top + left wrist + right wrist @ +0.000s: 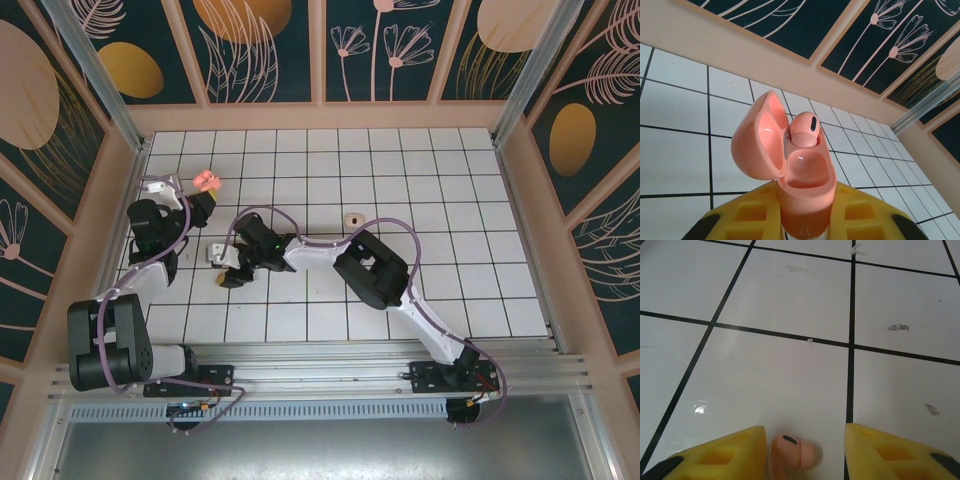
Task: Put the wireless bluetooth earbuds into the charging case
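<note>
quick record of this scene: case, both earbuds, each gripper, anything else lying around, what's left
charging case: lid open, clamped between the fingers of the left gripper
seated earbud: in the far slot; near slot empty
loose earbud: on the tiled floor, between the open fingers of the right gripper, against one finger, gap to the other
other: beige oval with dark centre, mid table
left to do: loose earbud not yet in the case
</note>
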Available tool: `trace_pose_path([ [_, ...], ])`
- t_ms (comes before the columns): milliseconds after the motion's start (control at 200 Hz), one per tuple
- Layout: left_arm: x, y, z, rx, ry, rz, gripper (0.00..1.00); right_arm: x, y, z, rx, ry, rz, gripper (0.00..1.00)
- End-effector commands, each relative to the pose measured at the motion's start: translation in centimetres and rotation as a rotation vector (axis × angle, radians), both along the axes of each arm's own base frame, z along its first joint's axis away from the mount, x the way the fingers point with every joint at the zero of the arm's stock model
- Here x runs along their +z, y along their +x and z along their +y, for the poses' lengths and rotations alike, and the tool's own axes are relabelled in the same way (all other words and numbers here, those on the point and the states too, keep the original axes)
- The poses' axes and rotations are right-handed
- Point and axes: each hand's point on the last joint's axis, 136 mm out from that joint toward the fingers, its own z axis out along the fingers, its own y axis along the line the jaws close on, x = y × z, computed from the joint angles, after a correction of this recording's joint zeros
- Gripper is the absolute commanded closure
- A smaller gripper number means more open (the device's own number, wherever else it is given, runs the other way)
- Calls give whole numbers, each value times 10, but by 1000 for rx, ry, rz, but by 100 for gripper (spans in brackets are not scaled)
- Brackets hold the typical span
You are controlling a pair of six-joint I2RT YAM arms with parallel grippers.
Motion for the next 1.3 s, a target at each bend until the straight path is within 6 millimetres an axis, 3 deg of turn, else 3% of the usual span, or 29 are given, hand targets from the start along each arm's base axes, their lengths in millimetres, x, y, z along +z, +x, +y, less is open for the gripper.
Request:
trace_pose_path([
  [0, 16, 7, 5, 10, 18, -38, 92, -13, -4, -4, 7, -33, 43, 57],
  [190, 15, 7, 6, 16, 24, -38, 92, -21, -3, -10, -10, -70, 47, 63],
  [485, 18, 4, 7, 25, 44, -45, 92, -18, -4, -22, -50, -87, 50, 76],
  [696, 20, 0, 6, 23, 62, -57, 93, 15, 3, -37, -150, 6, 91, 78],
  [966, 23, -9, -6, -8, 29, -117, 95, 73, 26, -105, -459, 200, 251, 78],
  [1296, 4, -6, -38, -67, 91, -96, 95, 57, 25, -197, -927, 94, 458, 78],
])
